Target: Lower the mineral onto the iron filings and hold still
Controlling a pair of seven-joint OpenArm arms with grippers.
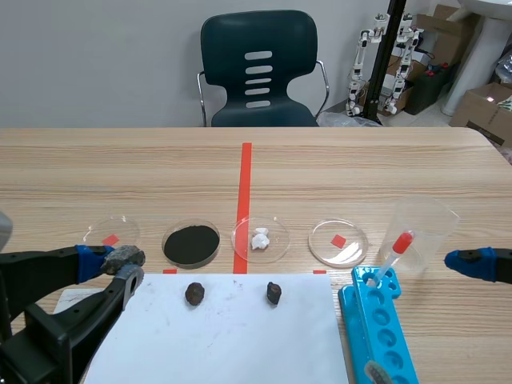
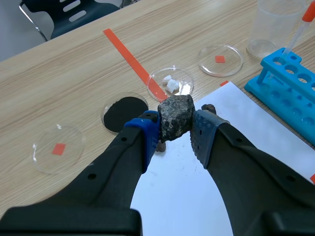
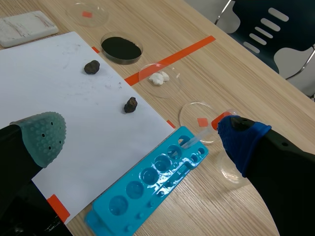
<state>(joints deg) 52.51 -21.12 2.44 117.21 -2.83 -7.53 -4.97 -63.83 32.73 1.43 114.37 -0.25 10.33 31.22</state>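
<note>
My left gripper [image 2: 175, 129] is shut on a rough grey-black mineral [image 2: 175, 117], held above the table at the near left; in the scene view the mineral [image 1: 124, 258] sits between the blue pads. The dish of black iron filings [image 1: 191, 243] lies just right of and beyond it, also seen ahead of the left gripper as the filings dish [image 2: 124, 112] and in the right wrist view [image 3: 121, 47]. My right gripper [image 3: 142, 135] stands open at the table's right edge over the blue rack, holding nothing.
Two small dark rocks [image 1: 194, 293] [image 1: 274, 293] lie on the white paper [image 1: 216, 336]. Empty dish [image 1: 111, 233], dish with white crumbs [image 1: 261, 239] and another empty dish [image 1: 339, 242] line the row. A blue tube rack [image 1: 382, 328], a dropper [image 1: 394, 254] and a plastic beaker [image 1: 422, 228] stand at right.
</note>
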